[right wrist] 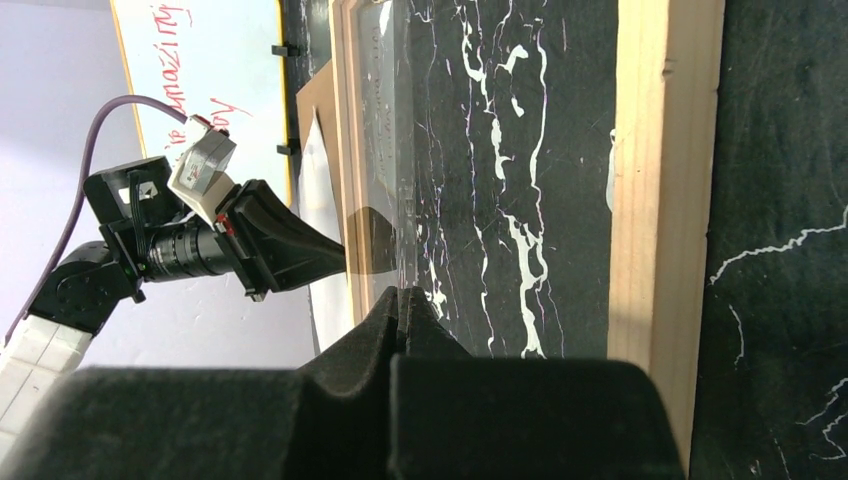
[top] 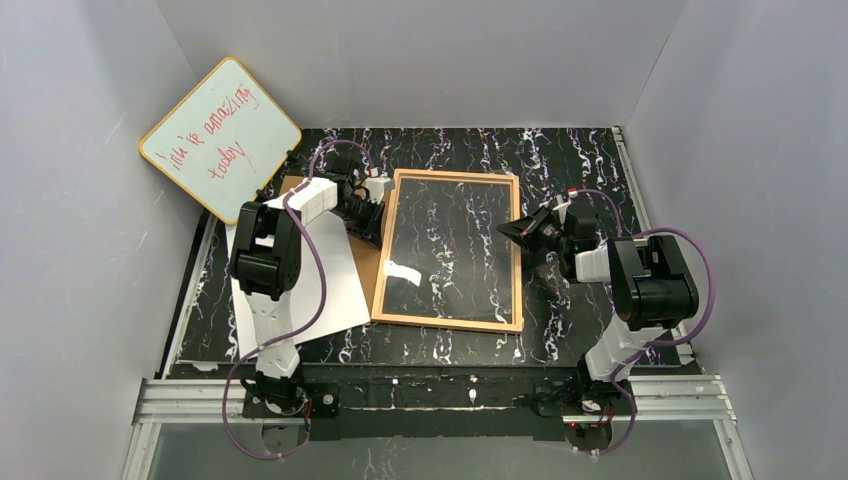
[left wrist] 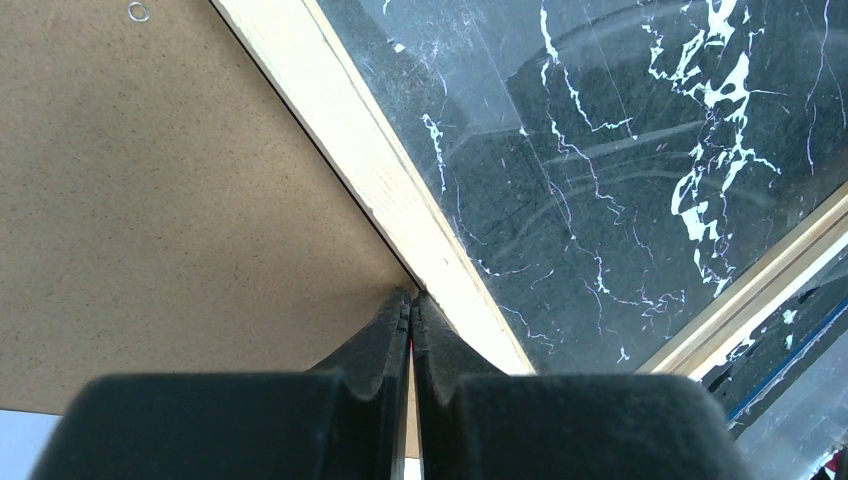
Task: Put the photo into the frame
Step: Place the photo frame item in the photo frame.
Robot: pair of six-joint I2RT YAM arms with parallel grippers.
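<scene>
The frame (top: 516,262), thin light wood with a clear pane, lies flat mid-table, its left side resting on a brown backing board (top: 366,262). The photo (top: 335,290) lies white side up at the left, partly on the board and under my left arm. My left gripper (top: 378,214) is shut, tips (left wrist: 411,297) at the outer edge of the frame's left rail (left wrist: 400,190), over the backing board (left wrist: 170,200). My right gripper (top: 507,229) is shut at the frame's right side, tips (right wrist: 405,292) over the pane (right wrist: 470,150). A thin clear edge runs up to them; a pinch is not discernible.
A yellow-rimmed whiteboard (top: 220,135) with red writing leans in the back left corner. Grey walls close in the black marbled table (top: 560,160) on three sides. A small white patch (top: 401,272) shows on the pane.
</scene>
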